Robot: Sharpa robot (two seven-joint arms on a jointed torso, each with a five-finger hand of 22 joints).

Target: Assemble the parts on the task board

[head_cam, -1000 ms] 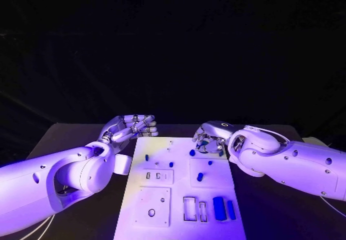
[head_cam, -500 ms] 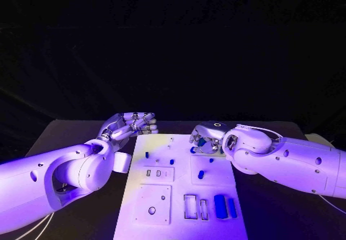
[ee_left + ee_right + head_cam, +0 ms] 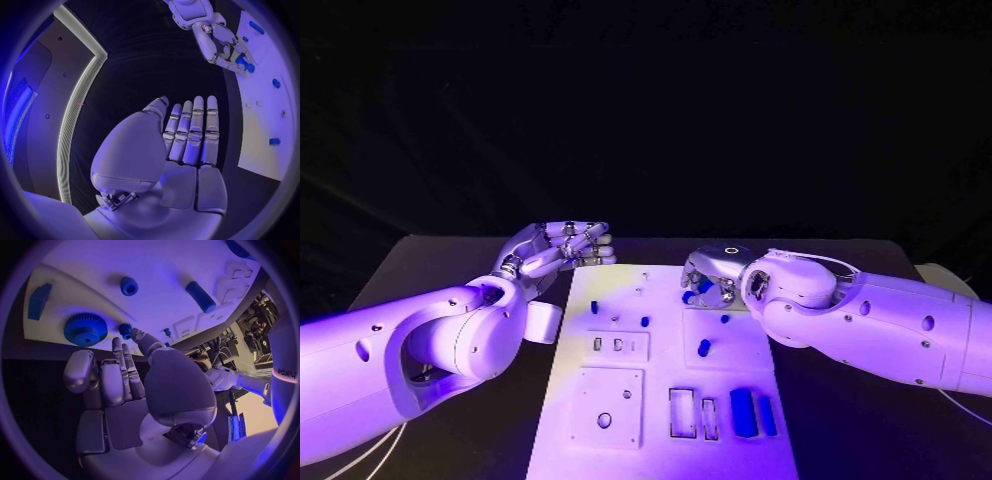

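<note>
Looks pretty early on to me. The task board (image 3: pixel 661 400) sits mid-table with most blue parts loose: two long blocks (image 3: pixel 741 412) near its near right corner, a short peg (image 3: pixel 702 348) in the middle. The right hand (image 3: pixel 711 275) is over the board's far right corner, next to a big gear (image 3: pixel 85 328) and a small gear (image 3: pixel 125 330); fingers (image 3: pixel 119 375) curled, nothing held. The left hand (image 3: pixel 560 250) hovers off the far left corner, fingers straight together, empty.
</note>
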